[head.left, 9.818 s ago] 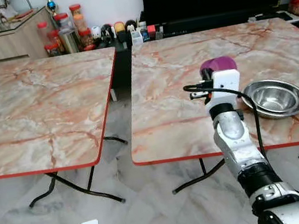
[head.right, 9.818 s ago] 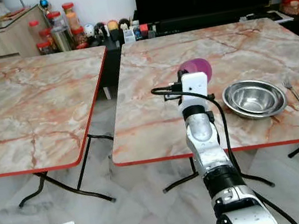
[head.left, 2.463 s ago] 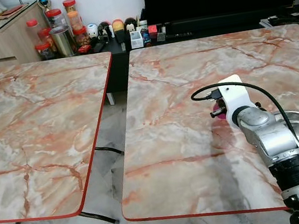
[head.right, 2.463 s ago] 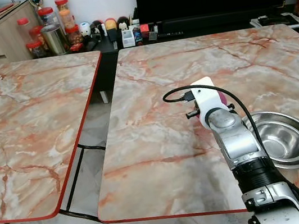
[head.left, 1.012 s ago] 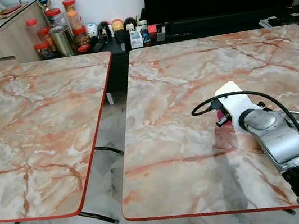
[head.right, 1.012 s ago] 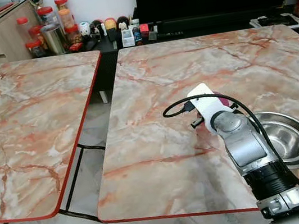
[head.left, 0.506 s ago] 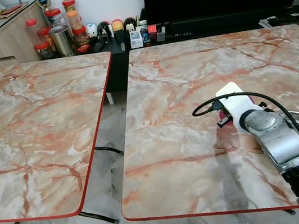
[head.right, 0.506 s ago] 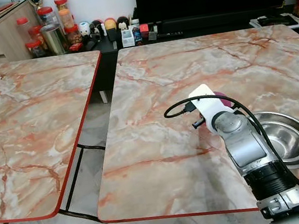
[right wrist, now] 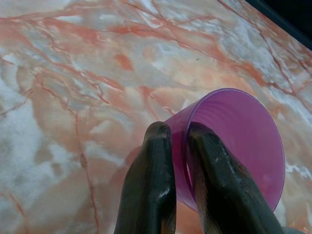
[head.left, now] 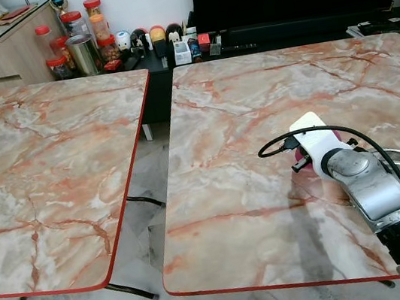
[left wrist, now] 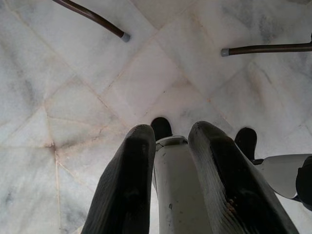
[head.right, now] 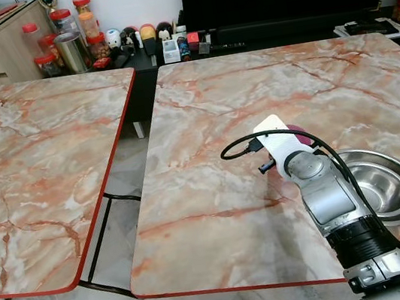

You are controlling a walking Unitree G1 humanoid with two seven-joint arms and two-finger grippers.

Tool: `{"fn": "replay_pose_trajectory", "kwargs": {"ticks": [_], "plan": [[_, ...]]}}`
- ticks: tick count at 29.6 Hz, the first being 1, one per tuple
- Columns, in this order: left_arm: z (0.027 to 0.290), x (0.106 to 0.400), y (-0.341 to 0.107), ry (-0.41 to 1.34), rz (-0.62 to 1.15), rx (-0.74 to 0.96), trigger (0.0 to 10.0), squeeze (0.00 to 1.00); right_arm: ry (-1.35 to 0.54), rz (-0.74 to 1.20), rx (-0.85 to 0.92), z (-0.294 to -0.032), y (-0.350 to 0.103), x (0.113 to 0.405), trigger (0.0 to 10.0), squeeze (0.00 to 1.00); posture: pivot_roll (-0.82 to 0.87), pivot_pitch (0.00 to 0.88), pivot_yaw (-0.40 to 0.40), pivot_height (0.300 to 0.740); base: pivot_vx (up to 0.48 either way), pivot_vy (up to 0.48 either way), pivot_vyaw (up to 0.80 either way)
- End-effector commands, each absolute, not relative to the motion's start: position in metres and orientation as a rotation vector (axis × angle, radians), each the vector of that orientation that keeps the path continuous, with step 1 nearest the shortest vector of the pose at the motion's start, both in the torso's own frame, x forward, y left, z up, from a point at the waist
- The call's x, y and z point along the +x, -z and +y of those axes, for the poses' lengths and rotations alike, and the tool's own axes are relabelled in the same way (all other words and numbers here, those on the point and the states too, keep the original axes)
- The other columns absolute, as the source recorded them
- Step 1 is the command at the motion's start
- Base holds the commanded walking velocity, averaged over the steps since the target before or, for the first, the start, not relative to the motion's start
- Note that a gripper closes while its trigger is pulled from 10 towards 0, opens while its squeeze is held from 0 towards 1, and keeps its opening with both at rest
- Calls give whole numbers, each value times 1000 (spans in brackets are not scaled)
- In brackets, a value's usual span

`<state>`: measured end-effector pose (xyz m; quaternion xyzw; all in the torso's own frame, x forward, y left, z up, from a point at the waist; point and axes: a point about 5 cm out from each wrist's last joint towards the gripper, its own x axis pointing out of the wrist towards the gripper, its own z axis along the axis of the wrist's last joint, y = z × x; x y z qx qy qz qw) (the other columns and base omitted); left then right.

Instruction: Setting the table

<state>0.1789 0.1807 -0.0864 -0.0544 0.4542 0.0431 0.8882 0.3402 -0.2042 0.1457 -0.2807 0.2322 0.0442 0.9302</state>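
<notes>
Marble table (head.right: 214,193), right gripper (right wrist: 181,146) clamped on purple cup (right wrist: 234,141) wall, left gripper (left wrist: 173,151) slightly open, empty

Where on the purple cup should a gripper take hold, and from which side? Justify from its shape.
The rim wall of the purple cup, from above: its open mouth lets one finger go inside and one outside. The right gripper holds it so.

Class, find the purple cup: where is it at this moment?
The purple cup is pinched at its rim by the right tool, low over the right-hand marble table, just left of the steel bowl.
</notes>
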Motion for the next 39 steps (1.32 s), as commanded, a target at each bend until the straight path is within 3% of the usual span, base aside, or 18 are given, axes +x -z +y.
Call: {"fn": "replay_pose_trajectory", "kwargs": {"ticks": [1, 2, 3, 6, 7, 8, 9, 17, 24, 29, 31, 39], "plan": [[180, 177, 88, -85, 961, -122, 10000, 0, -81, 462, -583, -205, -150, 342, 10000, 561, -52, 0, 13, 740, 0, 0, 0], [180, 177, 88, -86, 961, -122, 10000, 0, -81, 461, -583, -205, -150, 342, 10000, 561, -52, 0, 13, 740, 0, 0, 0], [180, 177, 88, -85, 961, -122, 10000, 0, -80, 460, -582, -205, -150, 343, 10000, 714, -52, 0, 13, 740, 0, 0, 0], [180, 177, 88, -84, 961, -121, 10000, 0, -79, 456, -583, -205, -151, 343, 10000, 616, -52, 0, 13, 740, 0, 0, 0], [180, 177, 88, -85, 961, -121, 10000, 0, -78, 455, -584, -205, -151, 344, 10000, 384, -52, 0, 13, 740, 0, 0, 0], [180, 176, 88, -85, 962, -121, 10000, 0, -79, 455, -586, -205, -151, 343, 10000, 235, -52, 0, 14, 740, 0, 0, 0], [180, 176, 88, -85, 962, -121, 10000, 0, -78, 454, -586, -205, -151, 343, 10000, 0, -52, 0, 14, 740, 0, 0, 0], [180, 176, 88, -84, 963, -118, 10000, 0, -50, 374, -592, -203, -161, 348, 10000, 0, -53, 0, 15, 740, 0, 0, 0], [186, 179, 86, -112, 939, -79, 10000, 0, -130, -37, -363, -171, -194, 351, 10000, 0, -56, 0, 20, 740, 0, 0, 0], [191, 181, 84, -133, 920, -58, 10000, 0, -158, -96, -261, -155, -185, 345, 10000, 0, -48, 0, 17, 740, 0, 0, 0], [198, 183, 81, -169, 896, -39, 10000, 0, -228, -126, -108, -130, -159, 334, 10000, 0, -46, 0, 23, 740, 0, 0, 0], [202, 186, 79, -191, 867, -8, 10000, 0, -184, -57, -78, -126, -106, 321, 10000, 0, -30, 0, 31, 740, 0, 0, 0]]}}
